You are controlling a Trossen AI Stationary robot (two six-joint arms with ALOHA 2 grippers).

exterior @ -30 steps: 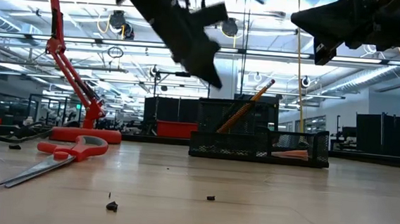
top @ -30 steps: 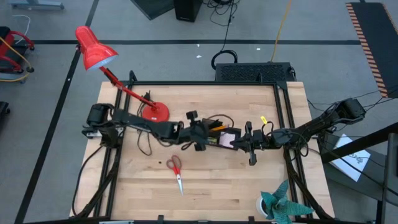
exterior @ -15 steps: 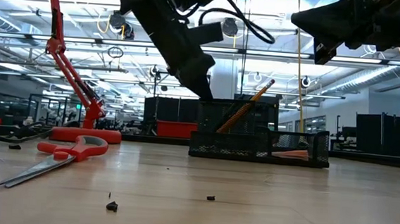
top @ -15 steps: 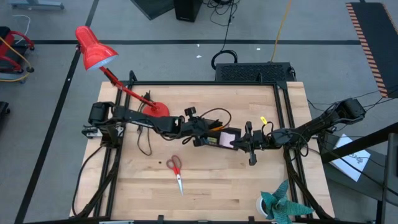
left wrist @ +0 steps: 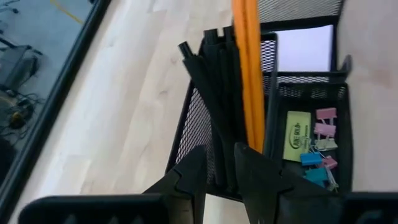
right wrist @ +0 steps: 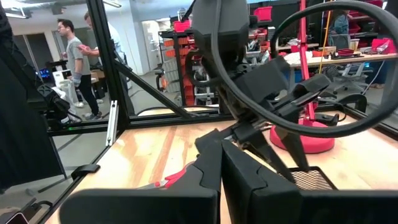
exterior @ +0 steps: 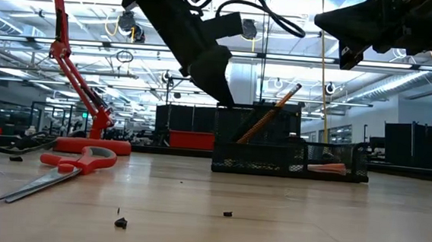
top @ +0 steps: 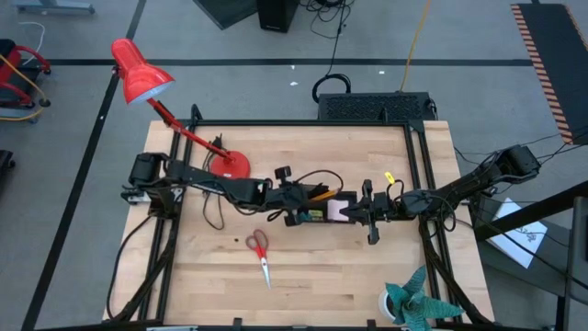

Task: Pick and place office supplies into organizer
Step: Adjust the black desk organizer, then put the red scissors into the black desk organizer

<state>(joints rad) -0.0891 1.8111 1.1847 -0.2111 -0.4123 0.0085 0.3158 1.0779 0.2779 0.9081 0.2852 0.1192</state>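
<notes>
Currently the left gripper (left wrist: 221, 157) sits low at the pen compartment of the organizer (exterior: 290, 153), with the pens (left wrist: 208, 81) and pencils (left wrist: 247, 68) just ahead of it. Whether it clamps a pen or the mesh wall: cannot tell.

Change vs. half a sec. earlier: the organizer stands further to the side in the low view, so it appears to have been nudged along the table. The left arm has also dropped closer to it.

Right gripper (top: 355, 211) is clenched, empty, raised beside the organizer, unchanged.

Contents: note pad (left wrist: 305, 46) and clips (left wrist: 314, 165) are inside.

Outstanding: scissors (top: 262, 253) lie on the table, well apart from the organizer. Judgement: task mostly done; further sliding could upset placement.
</notes>
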